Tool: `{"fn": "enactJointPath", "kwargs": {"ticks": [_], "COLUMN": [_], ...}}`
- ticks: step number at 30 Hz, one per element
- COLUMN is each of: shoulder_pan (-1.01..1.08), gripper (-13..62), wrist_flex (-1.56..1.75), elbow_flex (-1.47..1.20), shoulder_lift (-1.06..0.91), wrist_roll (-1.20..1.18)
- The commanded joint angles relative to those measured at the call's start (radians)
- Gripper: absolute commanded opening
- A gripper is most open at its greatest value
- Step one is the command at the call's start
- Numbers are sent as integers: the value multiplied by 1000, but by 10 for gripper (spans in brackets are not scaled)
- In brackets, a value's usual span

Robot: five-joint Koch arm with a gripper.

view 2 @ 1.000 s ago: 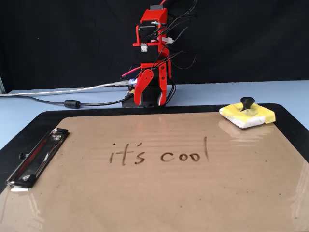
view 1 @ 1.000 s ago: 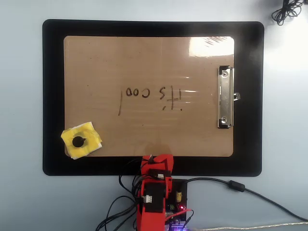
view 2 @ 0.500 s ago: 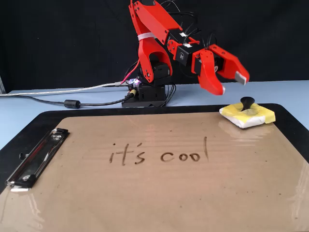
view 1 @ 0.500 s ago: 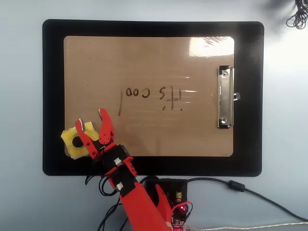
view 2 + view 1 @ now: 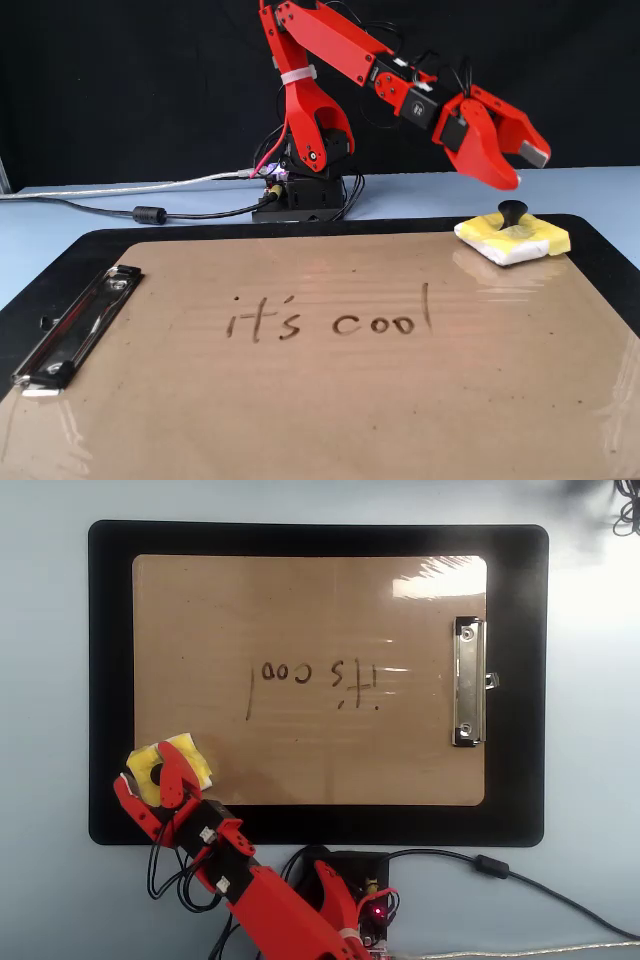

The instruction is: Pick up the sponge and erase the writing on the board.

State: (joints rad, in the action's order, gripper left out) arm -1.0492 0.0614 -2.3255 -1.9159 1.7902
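The yellow sponge (image 5: pixel 197 760) with its dark round knob lies on the near-left corner of the tan board (image 5: pixel 300 610) in the overhead view. In the fixed view the sponge (image 5: pixel 515 243) is at the far right of the board (image 5: pixel 300 400). My red gripper (image 5: pixel 145 766) hovers open over the sponge, one finger across it and the other just off its left side. Seen from the fixed camera, the gripper (image 5: pixel 522 168) hangs a little above the knob without touching it. The writing (image 5: pixel 315 675) "it's cool" (image 5: pixel 330 318) runs across the board's middle.
The board rests on a larger black mat (image 5: pixel 110 630). A silver clip (image 5: pixel 468 682) holds the board's right short side in the overhead view, the left side (image 5: pixel 75 325) in the fixed view. The arm's base (image 5: pixel 305 195) and cables (image 5: pixel 120 205) sit behind the mat.
The arm rose from its folded rest, swung out toward the sponge, and the open gripper has shifted further over to stand above the sponge. Sponge and writing are unchanged.
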Motion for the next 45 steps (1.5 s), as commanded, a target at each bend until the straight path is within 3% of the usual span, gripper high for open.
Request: {"fn": "enactJointPath", "kwargs": {"ticks": [1, 4, 23, 42, 45], "shoulder_pan": [-15, -15, -25, -95, -95], "gripper": [313, 313, 316, 309, 241], "wrist_flex": [319, 515, 457, 463, 463], "elbow_flex": [-25, -94, -146, -209, -210], "shoulder_lift": [71, 153, 328, 331, 333], "wrist_roll": [-37, -114, -253, -253, -268]}}
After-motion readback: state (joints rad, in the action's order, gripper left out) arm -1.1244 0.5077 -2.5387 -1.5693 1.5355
